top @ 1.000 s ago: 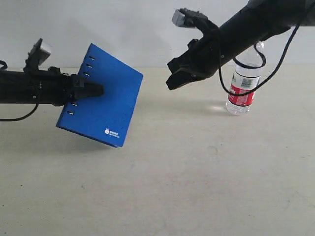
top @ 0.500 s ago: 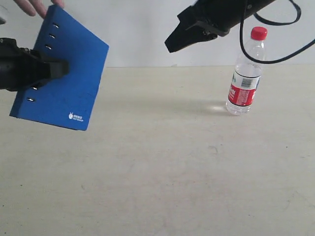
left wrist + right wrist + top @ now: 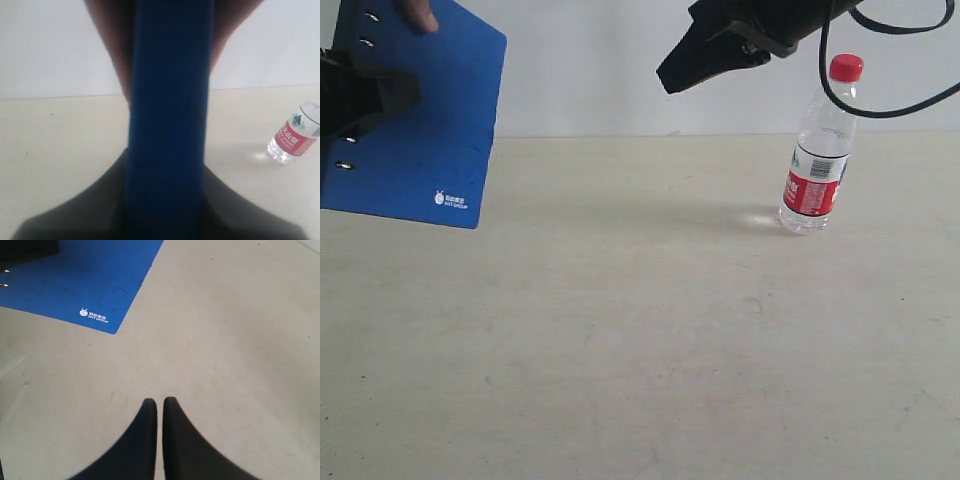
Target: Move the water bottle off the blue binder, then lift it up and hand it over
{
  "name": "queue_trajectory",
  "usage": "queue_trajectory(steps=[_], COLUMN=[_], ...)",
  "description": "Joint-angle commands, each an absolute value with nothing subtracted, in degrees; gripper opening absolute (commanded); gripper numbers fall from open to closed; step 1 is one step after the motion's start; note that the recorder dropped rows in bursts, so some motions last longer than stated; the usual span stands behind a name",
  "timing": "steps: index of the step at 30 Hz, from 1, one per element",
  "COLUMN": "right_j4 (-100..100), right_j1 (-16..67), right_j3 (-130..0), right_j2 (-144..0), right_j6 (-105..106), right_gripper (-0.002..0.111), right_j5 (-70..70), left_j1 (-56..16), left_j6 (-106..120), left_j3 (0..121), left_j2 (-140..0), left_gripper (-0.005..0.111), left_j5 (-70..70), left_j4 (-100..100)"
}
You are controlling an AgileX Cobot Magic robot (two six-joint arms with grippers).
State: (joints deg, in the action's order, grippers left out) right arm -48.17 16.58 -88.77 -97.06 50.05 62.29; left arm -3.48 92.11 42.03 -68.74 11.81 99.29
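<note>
Since a moment ago the blue binder [image 3: 415,120] has been travelling up and outward with the left tool [image 3: 405,92], and the right tool [image 3: 672,78] has been drawing a little higher. At present the left tool is clamping the binder near its riveted spine edge, holding it tilted in the air, well clear of the tabletop [image 3: 640,340]. Just above that tool, a person's hand [image 3: 418,14] is touching the binder's upper edge. Meanwhile the right tool is hanging with its fingers pressed together, gripping nothing. The water bottle [image 3: 817,150] is standing upright on the tabletop, lower than the right tool's tip and off to its outer side, well apart from the binder.
</note>
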Motion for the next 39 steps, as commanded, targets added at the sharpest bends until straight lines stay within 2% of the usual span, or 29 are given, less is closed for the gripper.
queue_trajectory(steps=[1, 2, 3, 4, 5, 6, 10, 11, 13, 16, 20, 22, 26, 30, 35, 39], right_j4=[-48.1, -48.1, -48.1, -48.1, -48.1, -48.1, -48.1, -48.1, -48.1, -48.2, -48.1, -48.1, -48.1, -47.8, -44.4, -33.9], right_j1=[16.6, 16.6, 16.6, 16.6, 16.6, 16.6, 16.6, 16.6, 16.6, 16.6, 16.6, 16.6, 16.6, 16.6, 16.6, 16.6], right_j3=[-88.7, -88.7, -88.7, -88.7, -88.7, -88.7, -88.7, -88.7, -88.7, -88.7, -88.7, -88.7, -88.7, -88.7, -88.7, -88.7], right_j2=[-96.5, -96.5, -96.5, -96.5, -96.5, -96.5, -96.5, -96.5, -96.5, -96.5, -93.7, -91.4, -88.2, -85.2, -78.4, -70.6], right_j6=[49.8, 49.8, 49.8, 49.8, 49.8, 49.8, 49.8, 49.8, 49.8, 49.5, 49.6, 49.6, 48.8, 44.5, 42.9, 38.7], right_gripper=[0.000, 0.000, 0.000, 0.000, 0.000, 0.000, 0.000, 0.000, 0.000, 0.000, 0.000, 0.000, 0.000, 0.000, 0.000, 0.000], right_j5=[64.2, 64.8, 64.8, 64.8, 64.6, 64.4, 64.3, 64.8, 65.3, 66.4, 69.0, 68.9, 68.9, 70.0, 70.0, 66.9], left_j1=[-3.9, -3.9, -3.9, -3.9, -3.9, -3.9, -3.9, -3.9, -3.9, -3.9, -3.9, -3.9, -3.9, -3.9, -4.0, -4.0], left_j6=[91.9, 91.9, 91.9, 91.9, 90.1, 90.0, 98.1, 98.8, 98.4, 98.4, 100.5, 104.3, 104.3, 109.8, 113.9, 113.9], left_j3=[42.4, 42.4, 42.4, 42.4, 42.4, 42.4, 42.4, 42.4, 40.8, 36.6, 26.2, 24.8, 22.9, 18.2, 12.6, 11.8], left_j2=[-68.0, -68.0, -68.0, -68.0, -68.0, -68.0, -63.9, -61.5, -57.8, -52.0, -27.9, -15.9, 0.0, -0.4, -13.9, -24.4], left_gripper=[0.015, 0.030, 0.039, 0.053, 0.055, 0.052, 0.007, 0.005, 0.005, 0.005, 0.005, 0.005, 0.005, 0.005, 0.005, 0.005], left_j5=[11.8, 11.8, 11.8, 11.8, 10.2, 9.3, -8.0, -14.1, -22.7, -23.5, -19.1, -18.4, -12.9, -10.3, 7.5, 8.7], left_j4=[99.9, 99.9, 99.9, 99.9, 99.9, 99.9, 99.9, 95.1, 84.3, 82.1, 93.4, 99.9, 99.9, 99.9, 99.9, 99.9])
